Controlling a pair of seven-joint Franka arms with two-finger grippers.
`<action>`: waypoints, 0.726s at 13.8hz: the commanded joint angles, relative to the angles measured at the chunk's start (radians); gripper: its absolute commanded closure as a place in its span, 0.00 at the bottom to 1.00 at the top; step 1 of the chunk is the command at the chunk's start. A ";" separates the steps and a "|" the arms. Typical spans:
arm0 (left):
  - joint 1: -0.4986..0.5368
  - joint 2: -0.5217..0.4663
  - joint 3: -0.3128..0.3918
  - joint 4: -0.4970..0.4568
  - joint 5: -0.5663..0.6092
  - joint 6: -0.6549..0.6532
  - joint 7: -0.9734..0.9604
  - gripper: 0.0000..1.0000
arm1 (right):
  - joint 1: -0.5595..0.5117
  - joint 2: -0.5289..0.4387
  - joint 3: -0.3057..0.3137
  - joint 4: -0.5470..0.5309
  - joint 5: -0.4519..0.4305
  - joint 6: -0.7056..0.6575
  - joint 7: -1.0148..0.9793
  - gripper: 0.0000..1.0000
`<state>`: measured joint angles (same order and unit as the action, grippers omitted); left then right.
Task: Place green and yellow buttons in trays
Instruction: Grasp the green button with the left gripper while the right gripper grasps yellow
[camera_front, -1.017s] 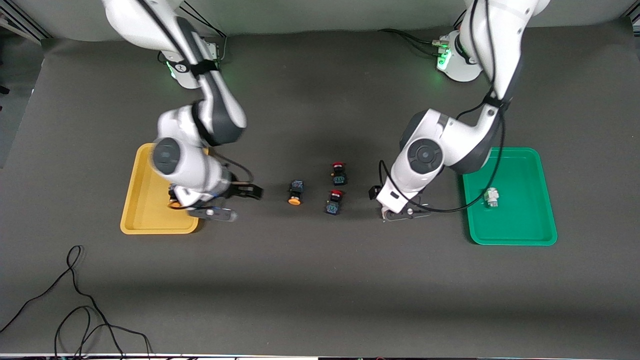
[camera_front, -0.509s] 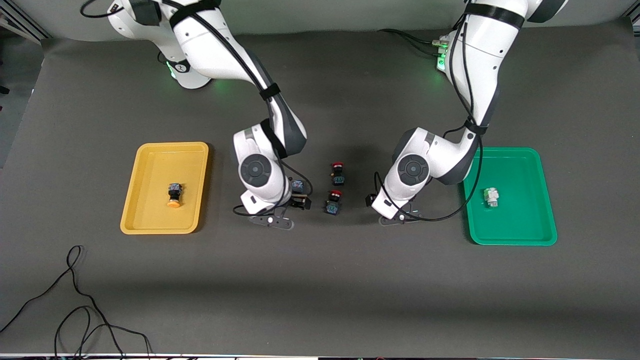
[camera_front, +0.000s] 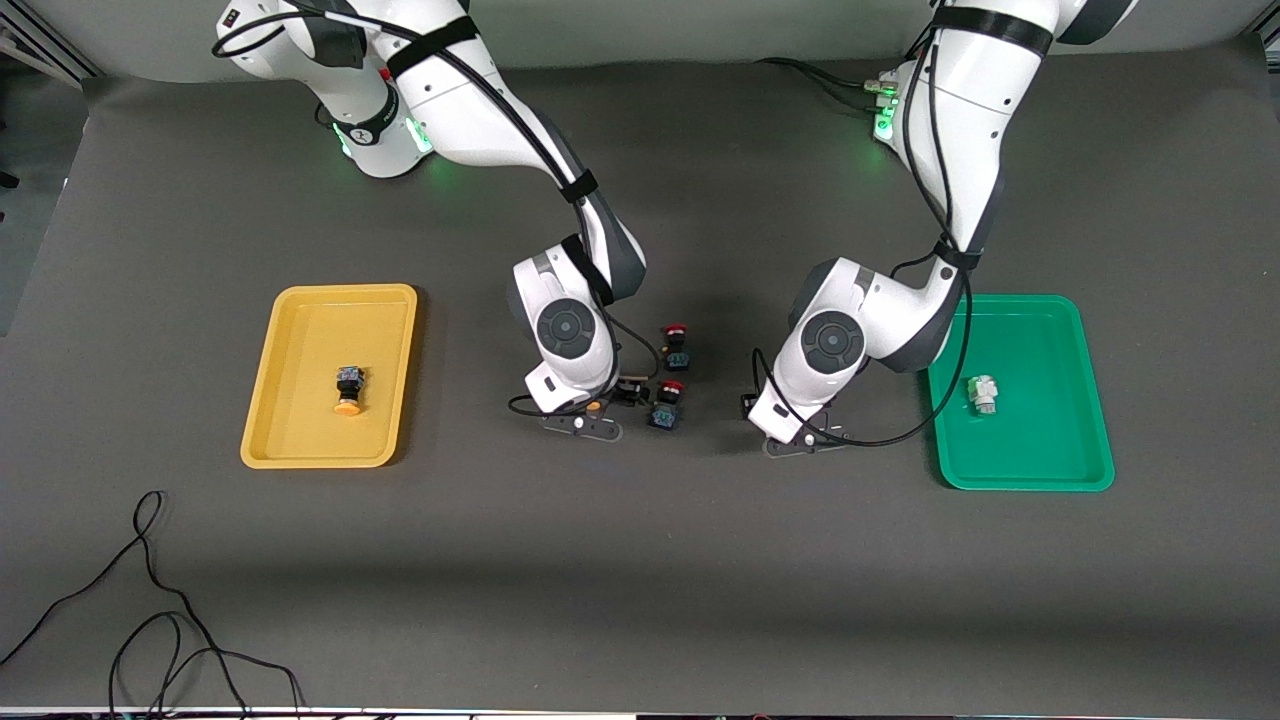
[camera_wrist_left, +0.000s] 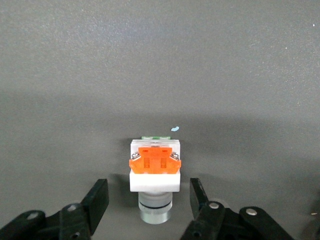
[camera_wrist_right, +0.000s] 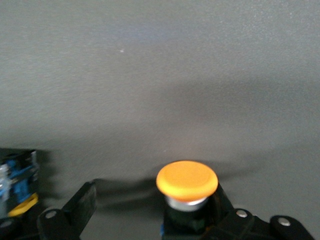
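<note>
A loose black cable (camera_front: 150, 600) lies nearest the front camera, toward the right arm's end of the surface.

Farther in, the left gripper (camera_wrist_left: 149, 189) is down at the surface, a little in from the green tray (camera_front: 1040, 445). Its jaws are released, 1 on each side of a white button with an orange block (camera_wrist_left: 154, 172), with a gap showing on both sides. That button lies flat on its side on the bare surface, outside any tray.

The right gripper (camera_wrist_right: 152, 195) is low near the middle of the surface with its jaws spread wide. A yellow-capped button (camera_wrist_right: 187, 179) sits between them, close against 1 jaw and well clear of the other, so nothing is grasped. Just beside it lies a red-capped button (camera_front: 668, 403).

At the right arm's end, the yellow tray (camera_front: 300, 320) holds 1 dark button with a yellow cap (camera_front: 348, 390). At the left arm's end, the green tray holds 1 small white button (camera_front: 982, 393).

A second red-capped button (camera_front: 677, 345) lies a little farther back on the surface, close to the first.
</note>
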<state>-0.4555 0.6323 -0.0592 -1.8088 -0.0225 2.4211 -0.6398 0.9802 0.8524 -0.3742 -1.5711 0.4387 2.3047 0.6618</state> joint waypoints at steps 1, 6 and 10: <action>-0.009 -0.002 0.007 0.003 0.013 0.003 -0.023 0.44 | 0.005 -0.009 -0.012 -0.018 0.020 0.025 0.005 0.86; -0.005 -0.014 0.007 0.023 0.012 -0.014 -0.043 0.85 | -0.011 -0.090 -0.046 -0.023 0.015 -0.023 -0.030 1.00; 0.017 -0.106 0.006 0.098 0.000 -0.190 -0.054 0.90 | -0.081 -0.278 -0.150 -0.023 0.018 -0.357 -0.232 1.00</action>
<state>-0.4442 0.6042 -0.0557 -1.7420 -0.0239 2.3583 -0.6689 0.9595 0.7063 -0.5067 -1.5630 0.4388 2.0938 0.5545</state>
